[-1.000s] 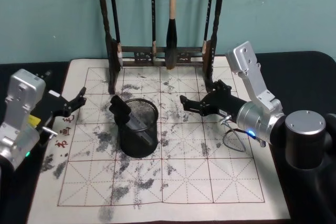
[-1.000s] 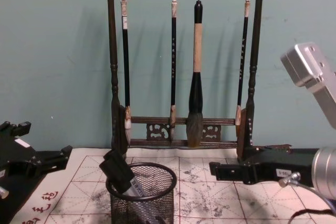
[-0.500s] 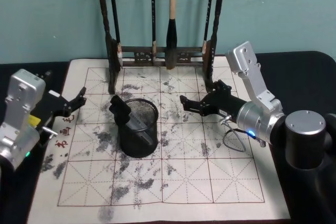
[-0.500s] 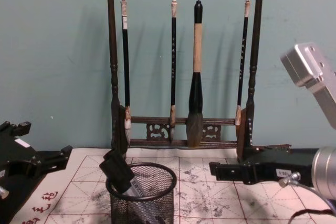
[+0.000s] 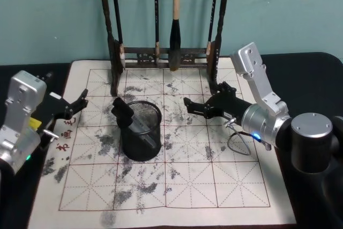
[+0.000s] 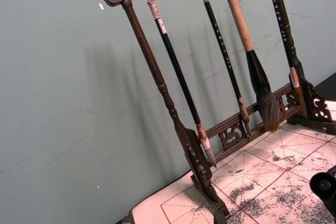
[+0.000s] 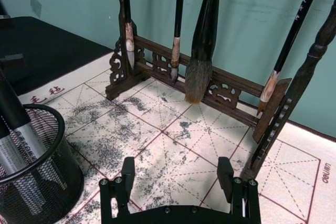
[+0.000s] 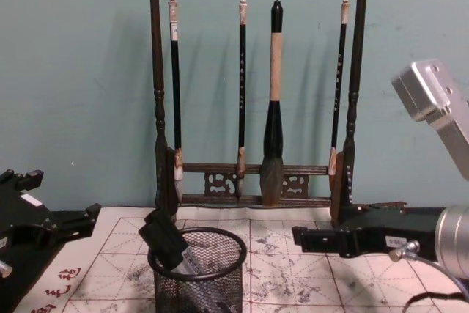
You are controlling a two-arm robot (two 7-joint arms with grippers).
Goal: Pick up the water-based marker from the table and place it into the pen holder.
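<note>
Nothing has moved since the earlier frames: the black-capped, silver-barrelled water-based marker (image 5: 130, 120) leans inside the round black wire-mesh pen holder (image 5: 141, 139), cap above the rim. That stillness suggests the placing is done. Right claw (image 5: 188, 105) hangs empty, jaws wide, well right of the holder over the ink-stained grid mat (image 5: 187, 181). Left claw (image 5: 81, 102) sits empty, parted, beside the mat's left edge.

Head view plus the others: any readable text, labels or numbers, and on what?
Red printed characters at the mat's left edge: too blurred to read.
Small label on the right end effector: too small to read.
Pale lettering on a hanging brush handle: too small to read.
</note>
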